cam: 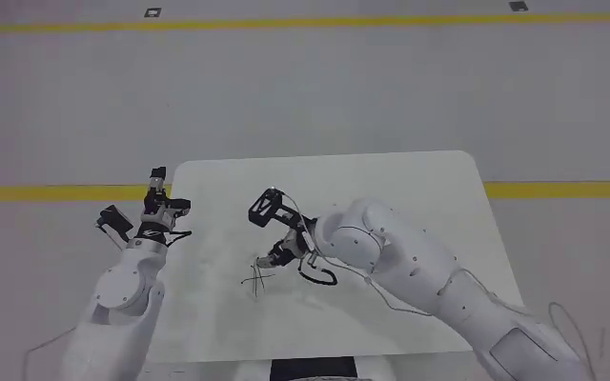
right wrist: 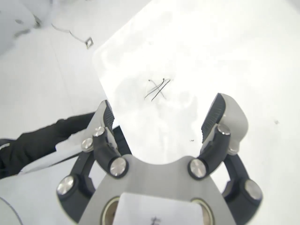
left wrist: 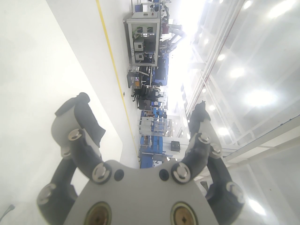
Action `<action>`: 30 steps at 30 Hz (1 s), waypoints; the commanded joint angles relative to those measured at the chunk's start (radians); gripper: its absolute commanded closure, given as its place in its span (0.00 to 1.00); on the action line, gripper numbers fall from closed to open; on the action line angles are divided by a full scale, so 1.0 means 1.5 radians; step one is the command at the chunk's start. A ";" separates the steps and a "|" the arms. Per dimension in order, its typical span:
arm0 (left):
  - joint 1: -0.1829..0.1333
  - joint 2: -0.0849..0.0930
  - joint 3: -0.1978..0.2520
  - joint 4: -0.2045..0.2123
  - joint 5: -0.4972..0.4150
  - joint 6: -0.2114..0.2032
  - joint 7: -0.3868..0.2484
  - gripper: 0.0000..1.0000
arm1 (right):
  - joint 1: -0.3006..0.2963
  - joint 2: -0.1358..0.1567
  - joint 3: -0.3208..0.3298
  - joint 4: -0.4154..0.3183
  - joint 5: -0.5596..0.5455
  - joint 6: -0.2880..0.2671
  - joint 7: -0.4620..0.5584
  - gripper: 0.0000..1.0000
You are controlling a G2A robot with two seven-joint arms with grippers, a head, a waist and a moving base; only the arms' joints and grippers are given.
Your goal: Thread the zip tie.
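While zip ties (right wrist: 159, 88) are lying crossed on white table (right wrist: 211, 36), toward near-left, right gripper (right wrist: 163, 100) is hovering near them, fingers spread; left gripper (left wrist: 141, 101) is hanging at table's left edge, fingers spread.

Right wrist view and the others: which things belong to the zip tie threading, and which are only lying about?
For the job:
zip ties, crossed on the table
right claw, open, aimed at them
left claw, open, empty

Only lying about:
small dark speck on the table
yellow floor line
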 commanded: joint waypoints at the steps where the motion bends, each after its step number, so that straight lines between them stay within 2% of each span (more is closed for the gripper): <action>1: 0.000 0.000 0.000 0.000 0.000 0.000 0.000 0.00 | 0.055 -0.026 -0.046 0.052 0.020 0.013 0.033 0.00; 4: 0.000 0.000 0.000 0.000 0.000 0.000 0.000 0.00 | 0.109 -0.069 -0.111 0.116 0.045 0.028 0.057 0.00; 6: 0.000 0.000 0.000 0.000 0.000 0.000 0.000 0.00 | 0.134 -0.093 -0.151 0.151 0.053 0.009 0.079 0.00; 7: 0.000 0.000 0.000 0.000 0.000 0.000 0.000 0.00 | 0.139 -0.097 -0.155 0.157 0.052 0.007 0.080 0.00; 22: 0.000 0.000 0.000 0.000 0.000 0.000 0.000 0.00 | 0.133 -0.100 -0.158 0.156 0.049 0.008 0.067 0.00; 26: 0.000 0.000 0.000 0.000 0.000 0.000 0.000 0.00 | 0.143 -0.120 -0.175 0.172 0.021 0.074 0.072 0.00; 30: 0.000 0.000 0.000 0.000 0.000 0.000 0.000 0.00 | 0.151 -0.155 -0.197 0.216 0.031 0.144 0.072 0.00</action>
